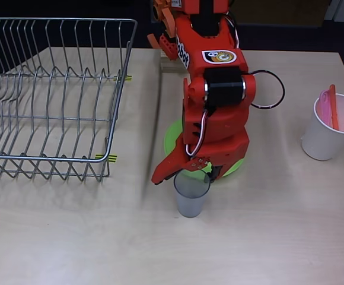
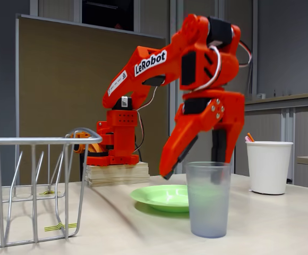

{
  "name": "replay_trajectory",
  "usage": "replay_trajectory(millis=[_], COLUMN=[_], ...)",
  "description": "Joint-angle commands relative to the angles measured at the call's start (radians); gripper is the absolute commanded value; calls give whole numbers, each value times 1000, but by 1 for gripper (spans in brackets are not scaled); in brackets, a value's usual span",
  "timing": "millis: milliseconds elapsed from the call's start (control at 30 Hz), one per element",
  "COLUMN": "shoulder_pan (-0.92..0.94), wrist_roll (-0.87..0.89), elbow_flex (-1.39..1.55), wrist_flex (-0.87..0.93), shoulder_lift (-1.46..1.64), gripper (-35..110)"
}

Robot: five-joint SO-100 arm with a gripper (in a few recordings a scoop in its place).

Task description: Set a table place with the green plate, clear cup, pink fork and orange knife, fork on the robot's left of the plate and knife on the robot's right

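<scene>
Orange-red arm (image 2: 196, 69) — black panels, white wires ("LeRobot" label).

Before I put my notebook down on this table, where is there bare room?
The tabletop is bare along the whole near edge, below the wire rack and either side of the clear cup. Another free patch lies between the robot arm and the white cup. Around the green plate and the gripper it is crowded.

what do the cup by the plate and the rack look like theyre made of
Clear cup: probably plastic, frosted grey-blue; the robot's hand shows dimly through it. Green plate: likely plastic, smooth with a slight sheen. Rack: thin metal wire, shiny silver.
</scene>
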Motion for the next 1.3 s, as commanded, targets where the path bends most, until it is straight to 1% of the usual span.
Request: replay_trajectory(millis=[0,67,267,500,600,733,833,900,967,1033,1067,1100,1133,1267], shoulder_pan=[-29,-40,-67,-81,-117,-209,-307,-370,-422,-474,-491,-512,-537,-618], wrist_roll=[25,29,89,276,327,333,399,476,506,546,499,367,112,-1108], elbow_flex=[-21,-9,179,584,699,894,1035,1112,1172,1213,1235,1259,1281,1331], wrist_flex=[44,66,66,38,14,-150,-235,-241,-241,-186,-163,-146,-150,-259], shoulder_lift=[32,54,187,466,560,739,871,950,1025,1088,1118,1147,1180,1264], gripper=[48,48,48,46,43,33,31,31,31,31,31,31,31,31])
